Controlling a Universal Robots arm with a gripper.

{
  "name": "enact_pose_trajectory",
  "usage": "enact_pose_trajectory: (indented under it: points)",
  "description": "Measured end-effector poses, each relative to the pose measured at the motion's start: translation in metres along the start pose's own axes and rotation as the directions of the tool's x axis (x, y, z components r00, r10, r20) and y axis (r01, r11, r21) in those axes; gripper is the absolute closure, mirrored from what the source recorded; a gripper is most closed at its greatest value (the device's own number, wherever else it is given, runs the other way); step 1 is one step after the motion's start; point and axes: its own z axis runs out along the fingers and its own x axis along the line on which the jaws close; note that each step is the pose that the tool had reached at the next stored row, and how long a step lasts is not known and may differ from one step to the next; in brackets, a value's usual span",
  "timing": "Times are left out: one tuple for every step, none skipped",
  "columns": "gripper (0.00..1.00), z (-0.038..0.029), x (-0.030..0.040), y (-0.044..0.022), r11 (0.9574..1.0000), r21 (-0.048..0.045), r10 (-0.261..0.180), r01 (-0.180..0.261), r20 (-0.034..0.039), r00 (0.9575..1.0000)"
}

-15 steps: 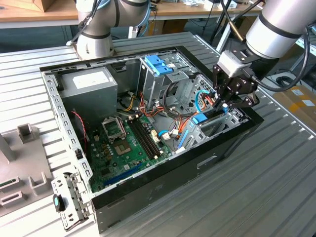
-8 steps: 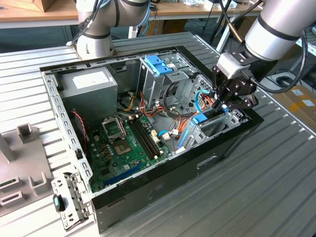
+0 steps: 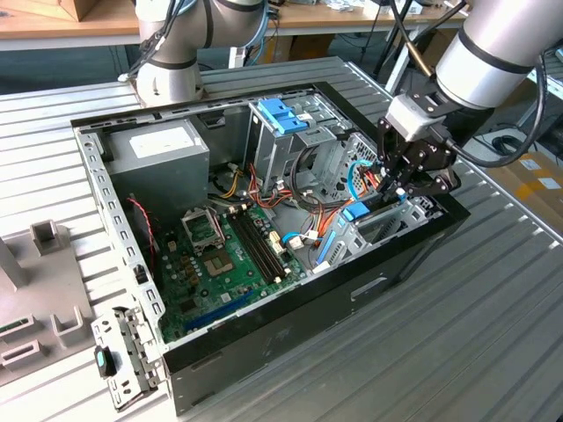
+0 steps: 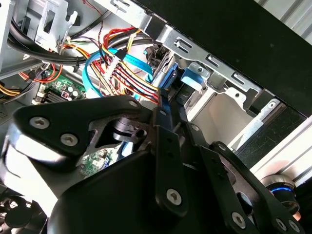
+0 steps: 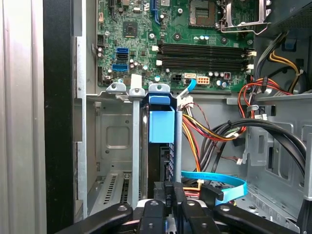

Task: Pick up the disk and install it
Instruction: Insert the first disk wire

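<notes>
Evidently the work is at the installing step: the disk (image 5: 161,146) stands on edge in the drive bay (image 5: 114,141) at the front corner of the open computer case (image 3: 290,299), its blue rail end (image 5: 161,124) towards the motherboard (image 5: 185,39), and the gripper (image 3: 398,180) is down at the disk's other end. In both wrist views the fingers (image 5: 168,195) sit nearly shut with the disk's thin edge between them, so I judge they have hold of it. Whether the disk is fully seated I cannot tell. Finishing, I judge, calls for a straight push along the bay's slot with no twist. Room is tight: a metal bay wall (image 5: 135,146) stands just beside the disk on one side, and on the other a bundle of coloured wires (image 5: 204,134) and a blue ribbon cable (image 5: 217,183) lie near the fingers. The case's black front wall (image 4: 234,34) rises just past the bay.
</notes>
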Motion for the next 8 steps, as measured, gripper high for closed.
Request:
enact_pose_trajectory:
  points:
    - [0.76,0.0,0.0,0.0,1.0,0.0,0.0,0.0,-0.0002,1.0]
    - [0.76,-0.0001,0.0,0.0,1.0,0.0,0.0,0.0,-0.0004,1.0]
    - [0.76,-0.0001,0.0,0.0,1.0,0.0,0.0,0.0,-0.0004,1.0]
    - [0.76,-0.0002,0.0,0.0,1.0,0.0,0.0,0.0,-0.0005,1.0]
    - [0.76,-0.0004,0.0,0.0,1.0,0.0,0.0,0.0,-0.0005,1.0]
    - [0.76,-0.0014,-0.0001,-0.0001,1.0,0.0,0.0,0.0,-0.0007,1.0]
    - [0.76,-0.0031,-0.0003,-0.0001,1.0,0.0,0.0,0.0,-0.0005,1.0]
    - [0.76,-0.0068,-0.0006,-0.0002,1.0,0.0001,0.0,0.0,0.0,1.0]
